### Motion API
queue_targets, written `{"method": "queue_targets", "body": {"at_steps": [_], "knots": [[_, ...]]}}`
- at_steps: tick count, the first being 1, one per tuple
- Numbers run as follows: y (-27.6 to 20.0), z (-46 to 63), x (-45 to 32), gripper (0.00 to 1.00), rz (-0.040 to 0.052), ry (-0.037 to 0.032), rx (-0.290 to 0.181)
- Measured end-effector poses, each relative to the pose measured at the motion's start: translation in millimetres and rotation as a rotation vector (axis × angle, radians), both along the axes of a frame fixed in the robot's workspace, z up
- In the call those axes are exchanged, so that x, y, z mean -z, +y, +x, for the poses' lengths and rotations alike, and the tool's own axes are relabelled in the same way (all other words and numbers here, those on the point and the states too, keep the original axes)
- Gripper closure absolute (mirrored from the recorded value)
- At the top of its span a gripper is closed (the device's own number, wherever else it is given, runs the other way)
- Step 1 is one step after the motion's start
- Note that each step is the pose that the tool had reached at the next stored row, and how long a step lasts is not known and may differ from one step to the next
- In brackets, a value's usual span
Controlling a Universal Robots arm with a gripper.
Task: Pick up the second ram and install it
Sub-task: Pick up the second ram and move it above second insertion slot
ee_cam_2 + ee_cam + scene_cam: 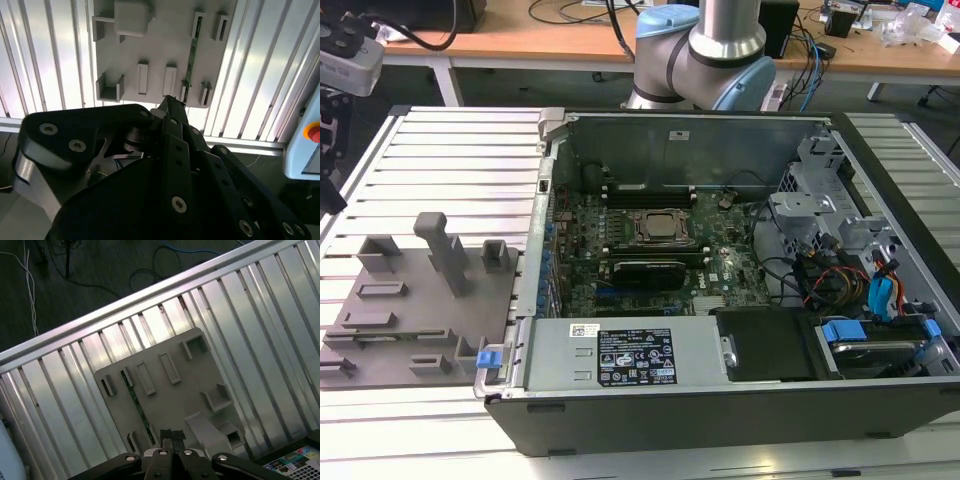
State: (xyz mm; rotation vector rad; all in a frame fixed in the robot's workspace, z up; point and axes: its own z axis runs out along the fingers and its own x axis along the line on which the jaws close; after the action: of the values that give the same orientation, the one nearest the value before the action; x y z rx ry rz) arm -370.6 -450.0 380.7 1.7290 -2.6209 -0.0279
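While edgewise, second ram (138, 410) along tray (192, 390)

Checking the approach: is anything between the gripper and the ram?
Nothing visible. The ram stands on edge in the grey tray, top edge bare; the gripper hangs over the tray near one end of it.

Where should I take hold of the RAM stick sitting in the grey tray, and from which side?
Likely mid-length, from straight above. The RAM stick appears to stand on edge in the grey tray, each end in a slotted block, so only the middle span is free. Close the end effector across its two flat faces.
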Motion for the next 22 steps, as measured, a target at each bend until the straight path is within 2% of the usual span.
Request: {"method": "queue_targets", "body": {"at_steps": [10,17,22], "knots": [[0.0,0.0,0.0,0.89,0.0,0.0,-0.13],[0.0,0.0,0.0,0.89,0.0,0.0,-0.194],[0.0,0.0,0.0,0.89,-0.0001,0.0,-0.257]]}}
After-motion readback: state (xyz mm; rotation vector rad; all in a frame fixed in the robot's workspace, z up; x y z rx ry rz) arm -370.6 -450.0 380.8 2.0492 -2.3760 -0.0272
